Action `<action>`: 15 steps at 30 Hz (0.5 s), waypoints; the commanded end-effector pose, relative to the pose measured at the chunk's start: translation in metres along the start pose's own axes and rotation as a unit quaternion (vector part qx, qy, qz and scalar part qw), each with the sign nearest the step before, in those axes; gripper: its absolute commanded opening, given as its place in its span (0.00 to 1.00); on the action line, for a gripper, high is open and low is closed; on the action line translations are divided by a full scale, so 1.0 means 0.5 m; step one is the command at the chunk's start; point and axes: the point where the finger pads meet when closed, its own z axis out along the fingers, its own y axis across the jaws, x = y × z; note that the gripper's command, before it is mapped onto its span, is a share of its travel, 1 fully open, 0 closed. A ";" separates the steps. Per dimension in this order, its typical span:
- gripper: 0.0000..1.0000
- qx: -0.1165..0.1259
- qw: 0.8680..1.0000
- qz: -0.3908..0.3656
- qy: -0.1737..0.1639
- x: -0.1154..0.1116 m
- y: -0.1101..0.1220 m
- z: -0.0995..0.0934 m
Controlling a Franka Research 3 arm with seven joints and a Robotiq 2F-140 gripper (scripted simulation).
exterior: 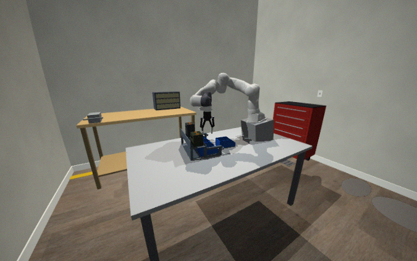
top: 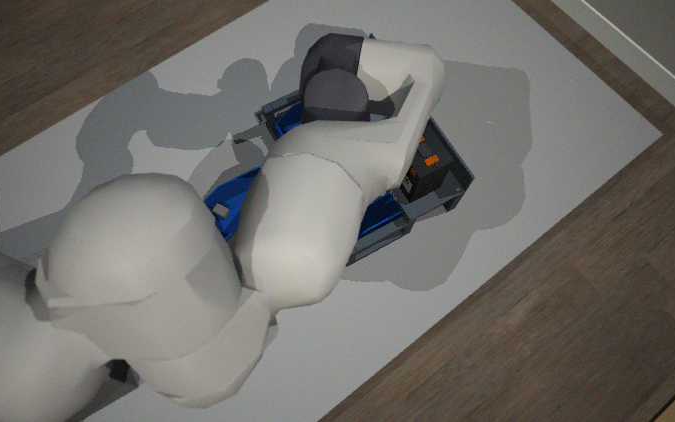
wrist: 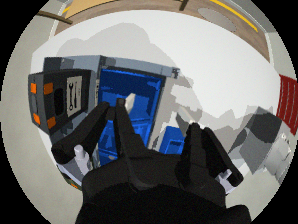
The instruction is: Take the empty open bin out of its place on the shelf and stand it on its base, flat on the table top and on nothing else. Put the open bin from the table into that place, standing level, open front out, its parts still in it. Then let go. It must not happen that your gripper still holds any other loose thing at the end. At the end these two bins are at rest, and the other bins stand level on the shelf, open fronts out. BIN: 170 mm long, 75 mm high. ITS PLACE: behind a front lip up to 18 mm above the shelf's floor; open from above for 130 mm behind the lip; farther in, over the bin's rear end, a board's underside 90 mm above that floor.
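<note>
My gripper (exterior: 207,125) (wrist: 156,106) is open and empty. It hangs above the grey shelf (exterior: 190,151) (top: 462,170) (wrist: 67,66) on the white table (exterior: 177,181). In the wrist view a blue open bin (wrist: 133,90) sits in the shelf right below the fingers; it also shows in the exterior view (exterior: 208,143). I cannot tell whether it is empty. A second blue open bin (top: 226,196) (exterior: 225,141) (wrist: 174,141) stands on the table beside the shelf with a grey part (top: 220,209) in it. In the top view the arm hides the gripper.
A dark bin with orange marks (top: 428,167) (exterior: 196,136) (wrist: 56,96) sits in the shelf next to the blue one. The robot's grey base (exterior: 257,129) stands at the table's back. A wooden bench (exterior: 131,115) and a red drawer cabinet (exterior: 297,125) stand behind the table.
</note>
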 end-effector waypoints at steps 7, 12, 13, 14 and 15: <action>0.57 -0.001 1.000 -0.021 0.002 0.002 -0.001 0.038; 0.57 -0.001 1.000 -0.021 0.002 0.002 -0.001 0.057; 0.57 -0.001 1.000 -0.021 0.002 0.002 -0.001 0.060; 0.57 -0.001 1.000 -0.021 0.002 0.002 -0.001 0.060; 0.57 -0.001 1.000 -0.021 0.002 0.002 -0.001 0.060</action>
